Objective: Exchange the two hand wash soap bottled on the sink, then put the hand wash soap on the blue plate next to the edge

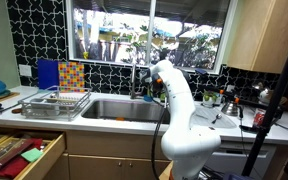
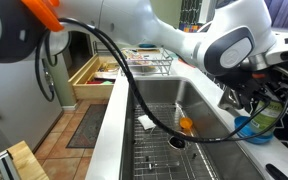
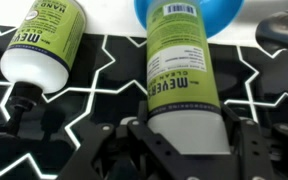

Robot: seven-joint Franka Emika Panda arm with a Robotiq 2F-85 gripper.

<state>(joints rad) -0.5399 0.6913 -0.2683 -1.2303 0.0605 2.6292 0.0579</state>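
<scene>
While on blue plate, soap bottle

In an exterior view, the dish rack sits left of the sink; the open drawer lies nearer, lower left. In the wrist view, a soap bottle clamped in the gripper meets the plate; a second bottle lies beside it, apart.

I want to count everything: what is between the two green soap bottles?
Nothing. The wrist view shows only black-and-white tiles between the tilted bottle and the middle bottle.
</scene>
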